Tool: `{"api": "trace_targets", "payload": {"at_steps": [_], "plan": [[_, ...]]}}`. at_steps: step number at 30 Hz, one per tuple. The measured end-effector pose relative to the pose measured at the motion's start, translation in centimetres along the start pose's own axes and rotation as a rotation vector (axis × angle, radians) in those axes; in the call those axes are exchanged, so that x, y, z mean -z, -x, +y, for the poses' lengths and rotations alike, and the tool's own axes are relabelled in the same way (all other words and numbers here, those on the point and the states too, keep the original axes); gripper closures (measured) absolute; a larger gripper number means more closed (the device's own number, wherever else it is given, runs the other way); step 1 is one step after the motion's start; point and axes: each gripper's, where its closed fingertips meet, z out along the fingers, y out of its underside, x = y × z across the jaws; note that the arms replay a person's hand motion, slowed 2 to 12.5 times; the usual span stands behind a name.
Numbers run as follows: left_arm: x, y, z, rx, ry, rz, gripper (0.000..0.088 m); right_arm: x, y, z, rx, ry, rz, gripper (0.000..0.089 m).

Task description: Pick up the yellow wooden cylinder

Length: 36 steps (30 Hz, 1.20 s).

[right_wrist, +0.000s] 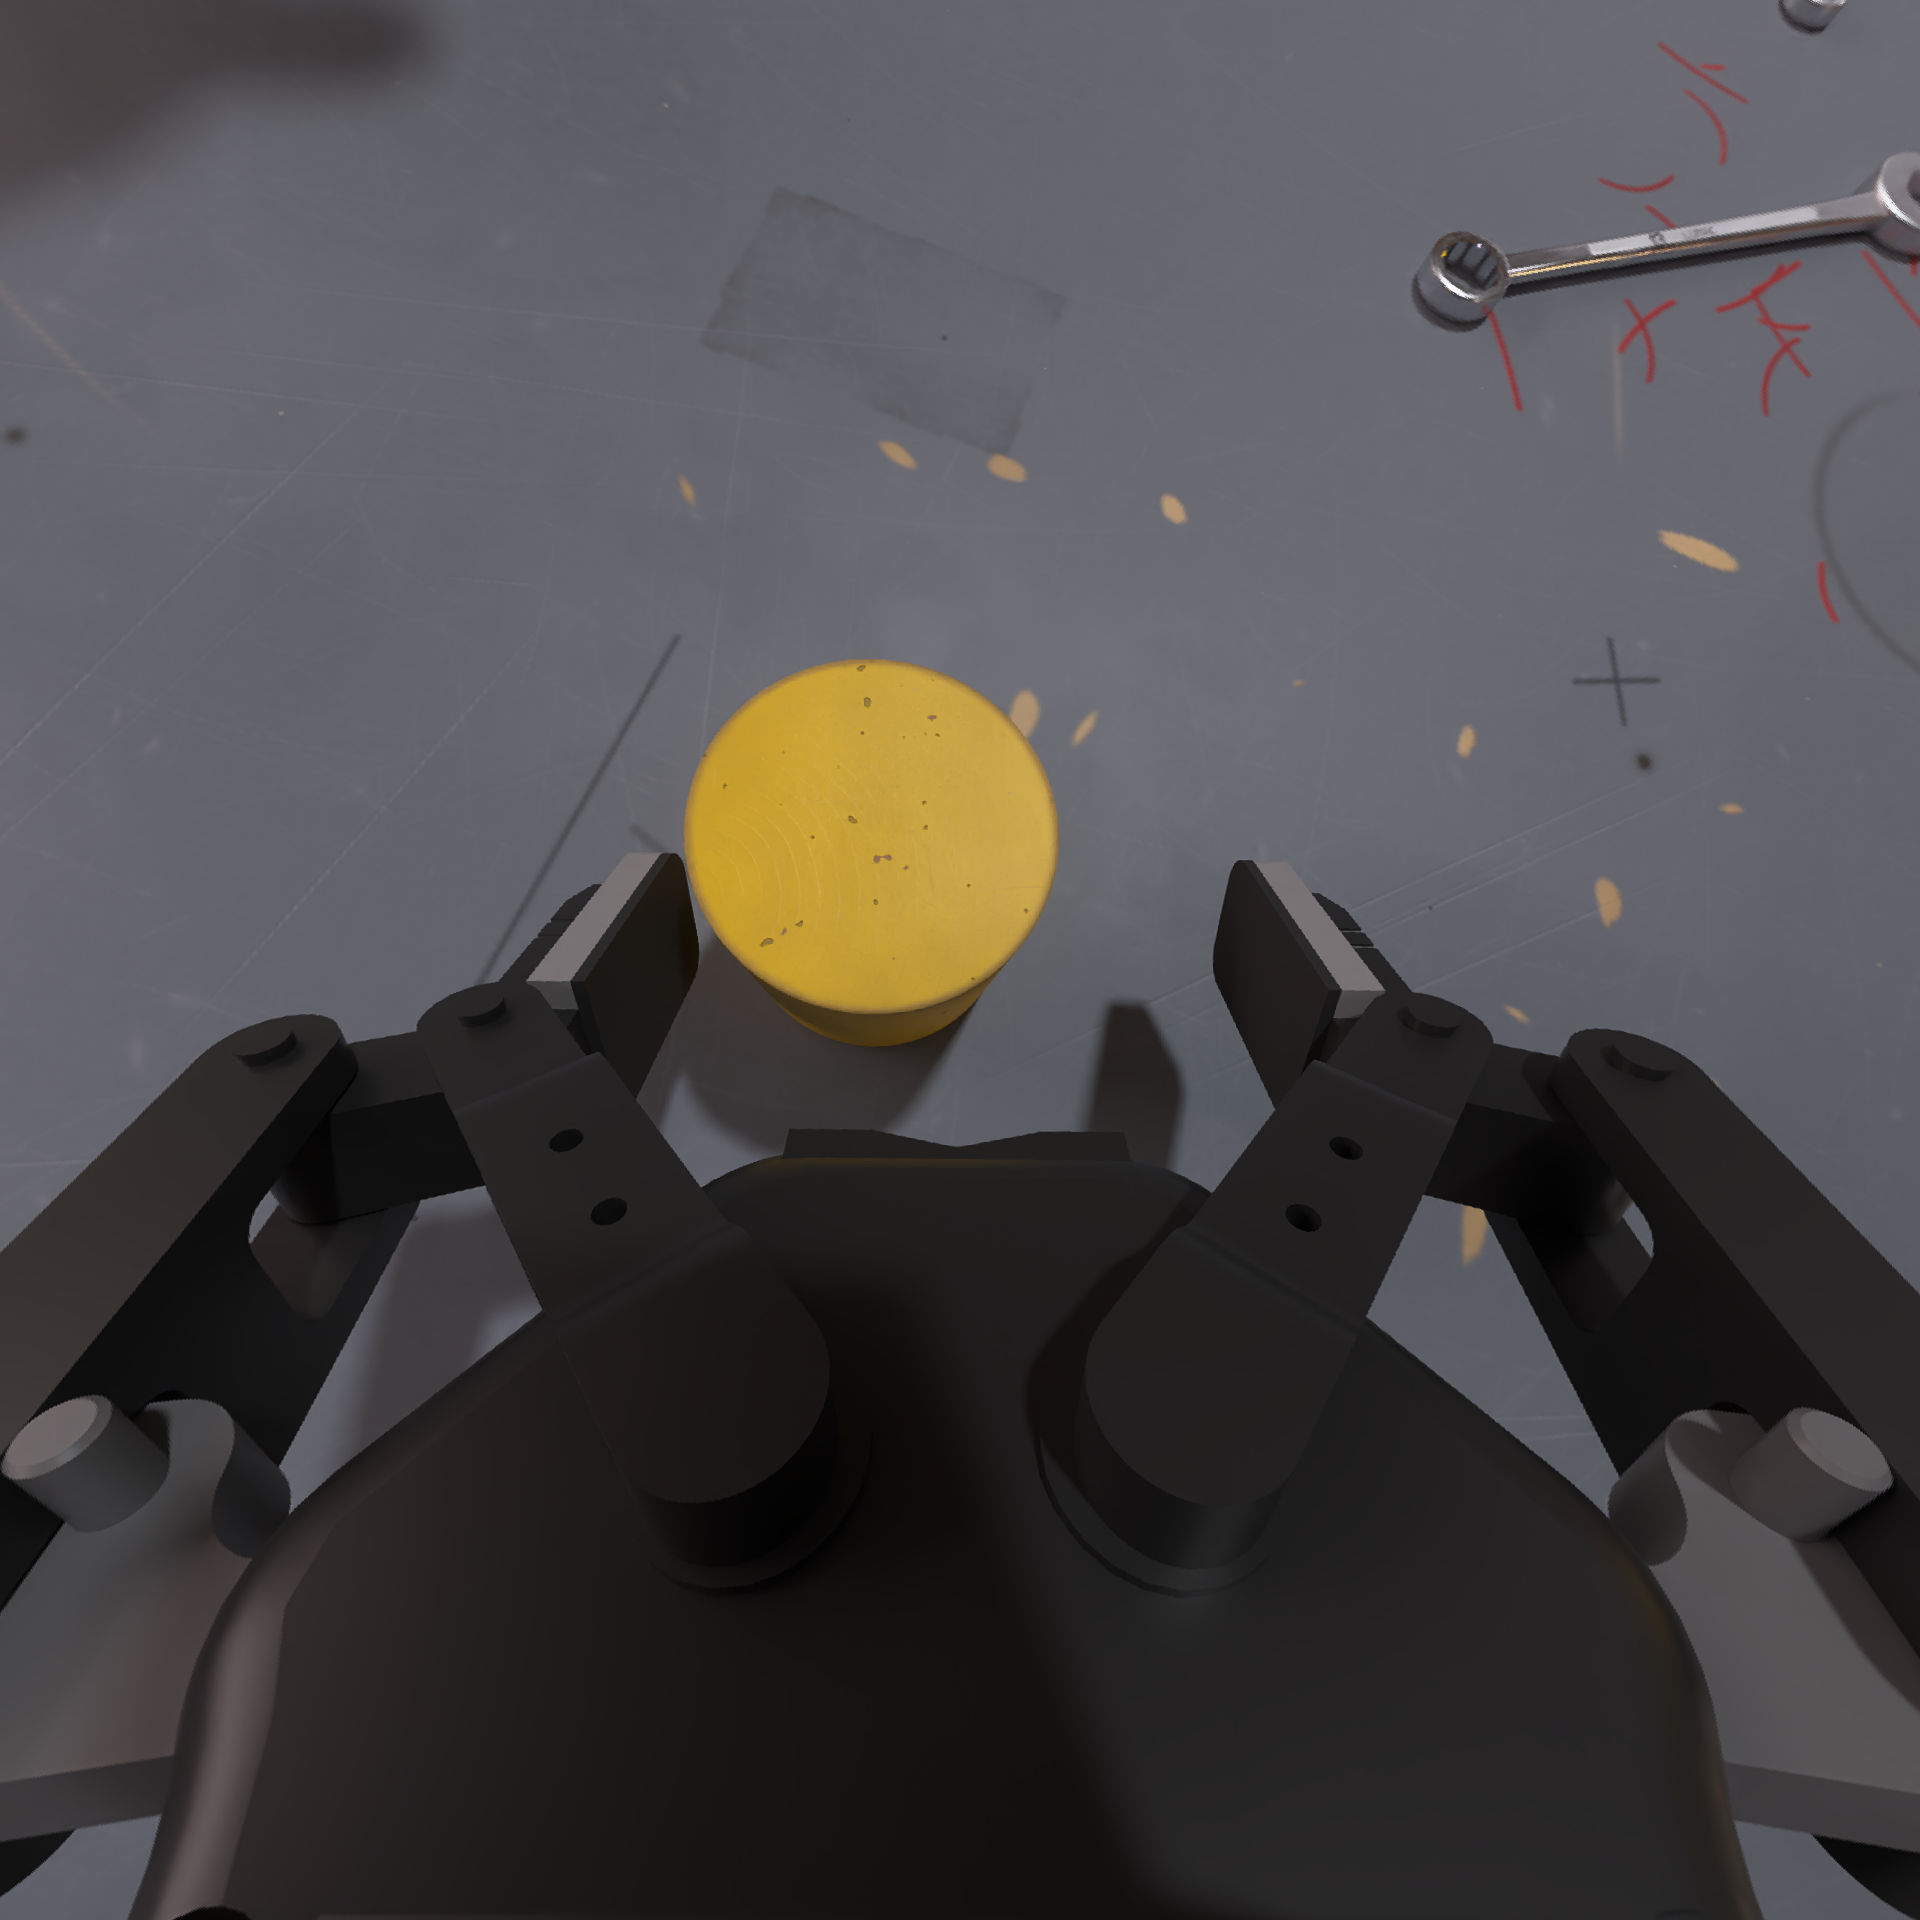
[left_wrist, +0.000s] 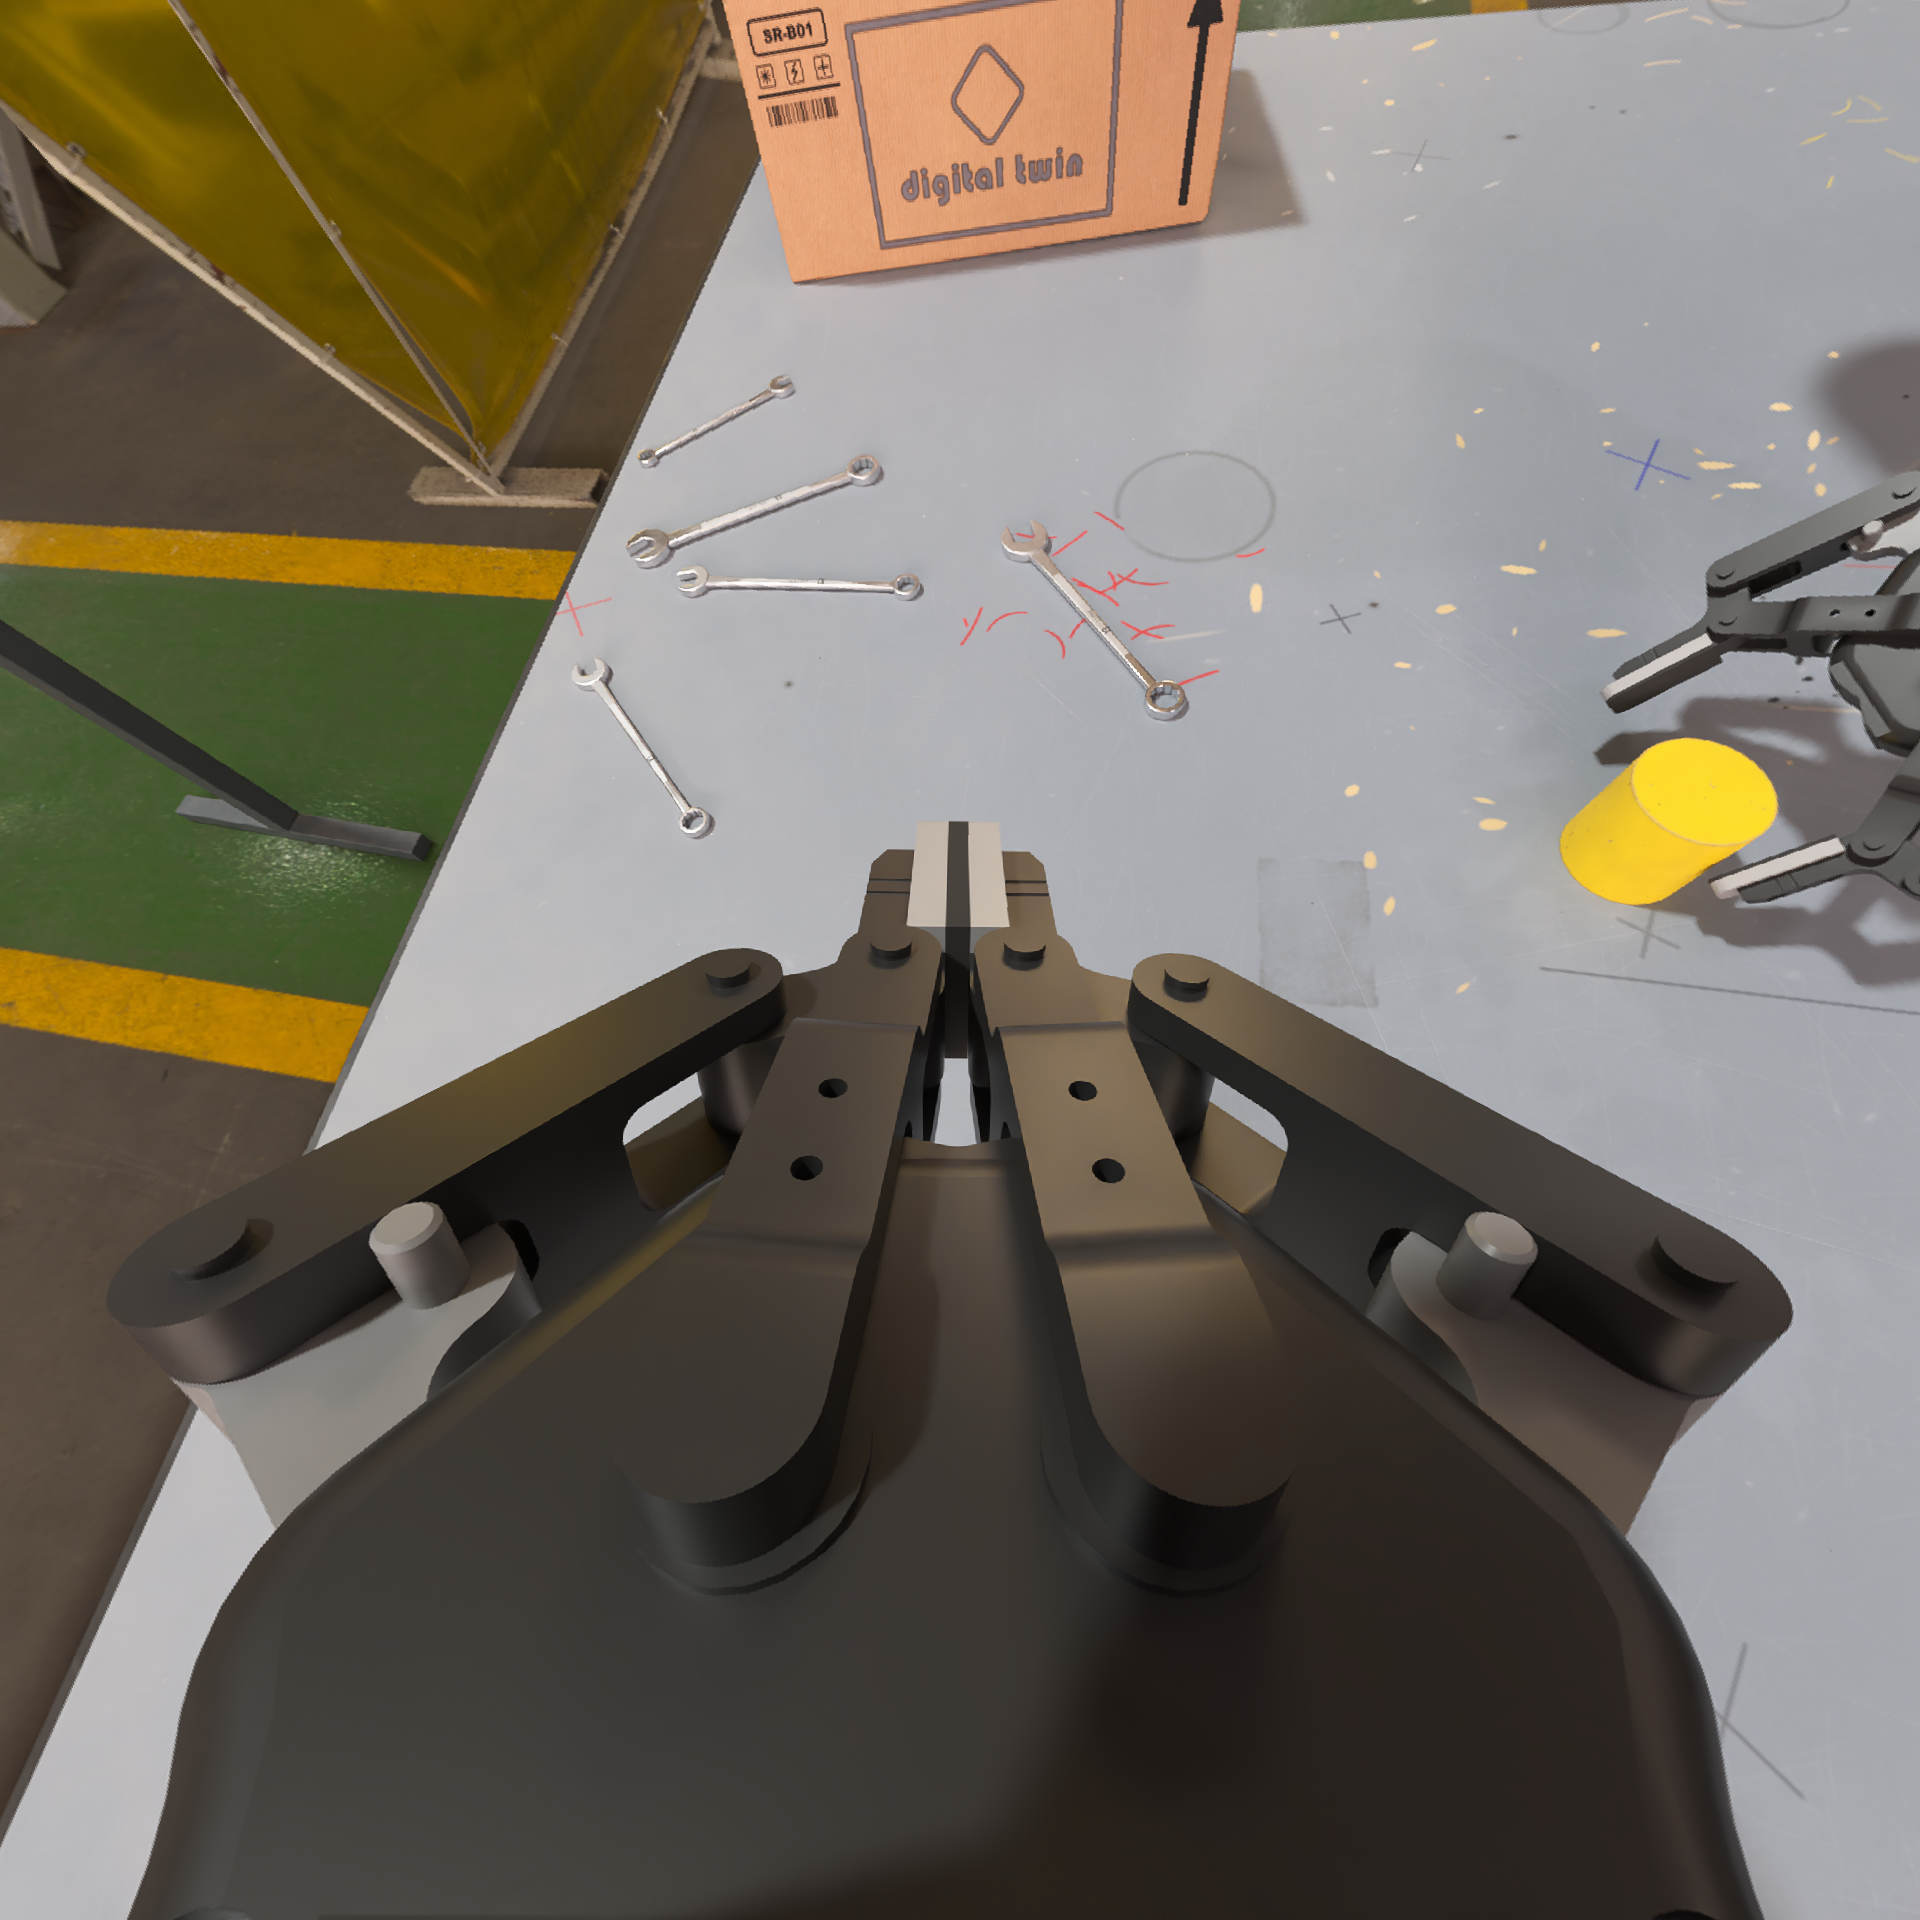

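A: Why is the right tool [right_wrist: 956,925] spread wide?
B: To straddle the cylinder [right_wrist: 871,842], upright on the tabletop [right_wrist: 1039,582], nearer one finger.
A: And the left tool [left_wrist: 957,875]?
B: Pinched closed, empty, well clear.

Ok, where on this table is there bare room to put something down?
Bare patches: between the cardboard box and the yellow wooden cylinder, and right of the left claw. Crowded: five wrenches along the table's left edge.
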Motion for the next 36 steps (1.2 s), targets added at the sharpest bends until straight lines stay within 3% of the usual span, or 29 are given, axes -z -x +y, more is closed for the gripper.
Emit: {"api": "trace_targets", "payload": {"at_steps": [4, 8, 10, 22, 36], "plan": [[0.0, 0.0, 0.0, -0.001, 0.003, 0.000, 0.0882, -0.1, 0.4, -0.2, -0.004, -0.012, -0.034, 0.0086], [0.0, 0.0, 0.0, -0.003, 0.007, 0.000, 0.0882, -0.1, 0.9, -0.3, 0.007, -0.014, -0.069, 0.0256], [0.0, 0.0, 0.0, -0.003, 0.009, 0.000, 0.0882, -0.1, 1.1, -0.3, 0.016, -0.014, -0.081, 0.0296], [0.0, 0.0, 0.0, 0.000, 0.013, -0.004, 0.0882, 0.1, 1.4, -1.0, 0.023, -0.024, -0.094, 0.0385], [0.0, 0.0, 0.0, 0.008, 0.008, -0.009, 0.0882, 0.7, 1.4, -4.0, -0.025, -0.091, -0.061, 0.0386]]}}
